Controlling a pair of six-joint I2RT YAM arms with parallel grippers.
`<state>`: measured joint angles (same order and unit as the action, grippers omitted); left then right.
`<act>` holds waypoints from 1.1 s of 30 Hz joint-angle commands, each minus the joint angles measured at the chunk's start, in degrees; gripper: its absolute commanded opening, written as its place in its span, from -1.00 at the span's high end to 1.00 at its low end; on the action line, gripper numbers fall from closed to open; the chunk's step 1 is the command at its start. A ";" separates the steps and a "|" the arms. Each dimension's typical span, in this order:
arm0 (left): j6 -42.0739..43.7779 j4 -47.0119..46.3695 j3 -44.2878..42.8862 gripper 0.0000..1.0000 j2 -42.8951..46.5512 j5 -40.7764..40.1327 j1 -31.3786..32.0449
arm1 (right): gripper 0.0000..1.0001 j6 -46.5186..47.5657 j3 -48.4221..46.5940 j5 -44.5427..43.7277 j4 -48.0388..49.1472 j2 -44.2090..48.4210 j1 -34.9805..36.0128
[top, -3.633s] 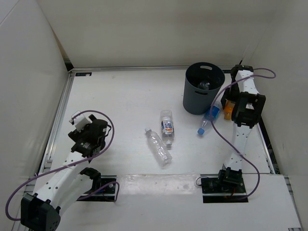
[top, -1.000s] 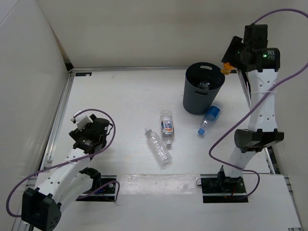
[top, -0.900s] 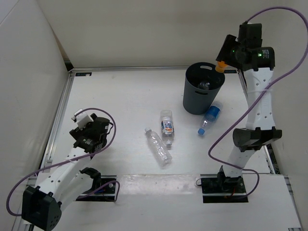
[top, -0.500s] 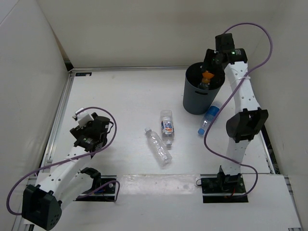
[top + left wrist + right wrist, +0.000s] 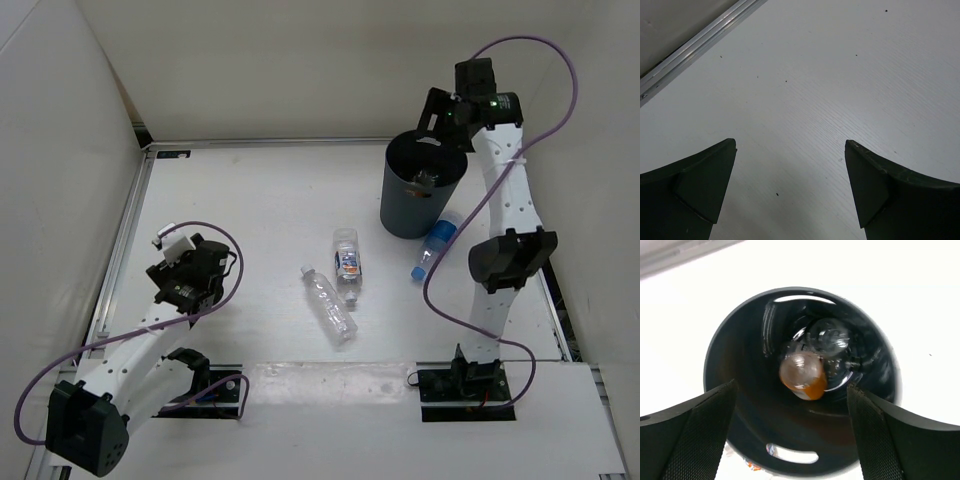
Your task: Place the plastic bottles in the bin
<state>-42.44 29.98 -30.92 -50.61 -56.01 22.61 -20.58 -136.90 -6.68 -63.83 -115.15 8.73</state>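
Right gripper [image 5: 438, 118] above bin [image 5: 405, 205], jaws wide open, nothing held. Orange bottle [image 5: 802, 374] inside bin. Blue-cap bottle [image 5: 433, 245] on table just right of bin; labelled bottle [image 5: 346, 262], plain bottle [image 5: 328, 303] mid-table. Left gripper [image 5: 790, 144] wide open, empty, near-left.

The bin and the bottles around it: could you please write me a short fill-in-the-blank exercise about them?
1. The right end effector hangs above the bin with its jaws ____.
2. The bottle lying closest to the bin has a ____ cap.
3. With the plain bottle and the labelled bottle, that makes ____ bottles on the table.
4. In the right wrist view, the uppermost bottle inside the bin looks ____.
Missing words: open; blue; three; orange.
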 commanded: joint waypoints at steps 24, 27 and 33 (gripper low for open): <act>1.65 -0.71 -2.74 -1.00 -0.98 1.34 -0.11 | -0.81 -15.73 66.95 29.44 28.42 31.69 -29.92; 1.74 -0.89 -2.83 -1.00 -1.33 1.34 -0.20 | -0.81 -13.18 63.70 26.81 26.31 24.99 -25.88; 1.48 -0.71 -2.92 -1.00 -1.42 1.25 -0.11 | -0.81 -12.38 58.60 21.45 22.44 16.20 -19.37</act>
<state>-41.12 29.89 -31.90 -52.16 -54.63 22.61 -34.28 -73.54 17.89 -39.75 -98.06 -12.53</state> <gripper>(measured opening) 0.999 0.904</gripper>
